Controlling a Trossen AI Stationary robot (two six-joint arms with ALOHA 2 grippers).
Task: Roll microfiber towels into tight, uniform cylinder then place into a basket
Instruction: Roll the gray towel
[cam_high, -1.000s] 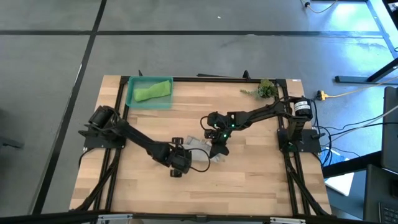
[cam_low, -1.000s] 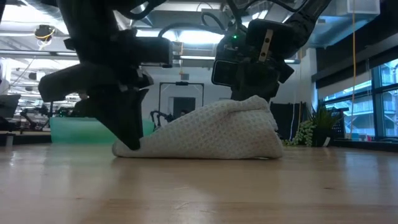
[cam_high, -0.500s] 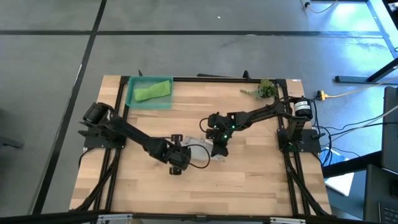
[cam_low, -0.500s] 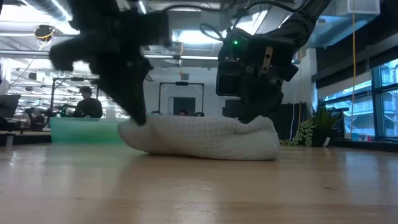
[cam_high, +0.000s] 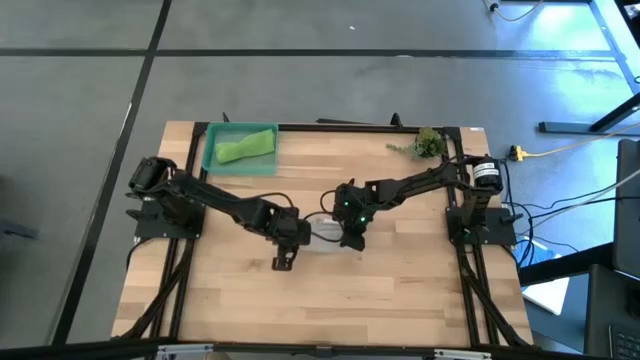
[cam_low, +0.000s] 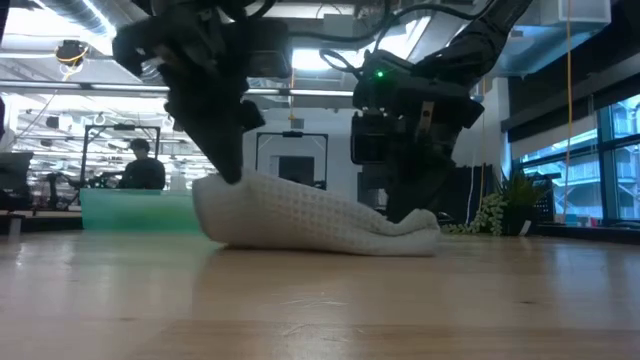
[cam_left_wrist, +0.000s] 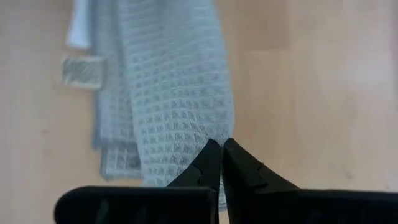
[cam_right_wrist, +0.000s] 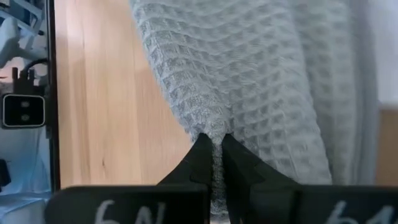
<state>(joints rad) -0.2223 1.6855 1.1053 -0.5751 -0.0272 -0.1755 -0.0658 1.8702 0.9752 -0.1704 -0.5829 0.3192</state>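
Note:
The pale grey waffle-weave towel (cam_high: 322, 230) lies bunched lengthwise at the table's middle, between my two grippers. It also shows in the low view (cam_low: 320, 215). My left gripper (cam_high: 297, 232) is shut on its left end, and my right gripper (cam_high: 346, 236) is shut on its right end. The lime green towel (cam_high: 245, 148) lies rolled inside the teal basket (cam_high: 212, 160) at the far left. My left gripper pinches the grey towel's left end (cam_left_wrist: 205, 134) between its two fingertips, coming from above and pointing down. That end (cam_low: 228, 188) is lifted a little off the table, and the towel slopes down from it. My right gripper pinches the towel's right end (cam_right_wrist: 211, 127) between its fingertips from above, and the cloth puckers at the tips. That end (cam_low: 420, 222) lies low on the table.
A leafy plant sprig (cam_high: 428, 143) lies at the far right corner. Bare wood shows along the near side (cam_high: 330, 300). A person (cam_low: 140, 168) sits in the room beyond the table.
My left gripper has gone up, lifting the towel's left end off the table. My right gripper has come down, and the towel's right end, which was humped high, now lies low on the table.

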